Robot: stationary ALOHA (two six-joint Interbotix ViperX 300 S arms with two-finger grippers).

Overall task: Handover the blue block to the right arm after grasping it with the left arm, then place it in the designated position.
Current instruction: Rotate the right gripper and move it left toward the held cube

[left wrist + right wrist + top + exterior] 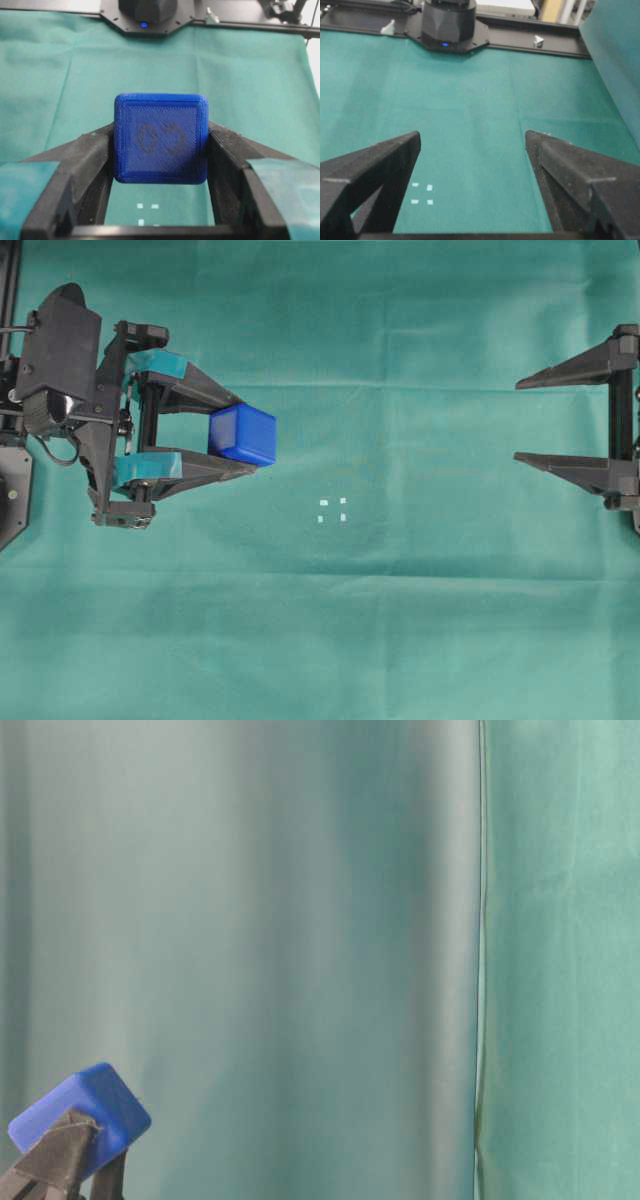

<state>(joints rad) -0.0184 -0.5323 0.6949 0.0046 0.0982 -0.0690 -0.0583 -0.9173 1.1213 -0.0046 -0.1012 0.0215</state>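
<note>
The blue block point(243, 433) is clamped between the teal-taped fingers of my left gripper point(245, 435), raised off the green cloth at the left. The left wrist view fills with the block point(161, 138), its faint dark mark facing the camera, a black finger point(90, 155) pressed on each side. At table level the block point(85, 1115) shows tilted above the fingertips. My right gripper point(518, 420) stands open at the far right edge, nothing between its plain black fingers point(395, 155). The designated position point(333, 510), four white marks, lies on the cloth between the arms, nearer the left gripper, and shows in both wrist views point(421, 194) point(147, 210).
Green cloth point(400, 620) covers the whole table. A black arm base point(447, 25) and a black rail stand at the far edge in the right wrist view. A hanging green curtain point(560, 960) fills the table-level view.
</note>
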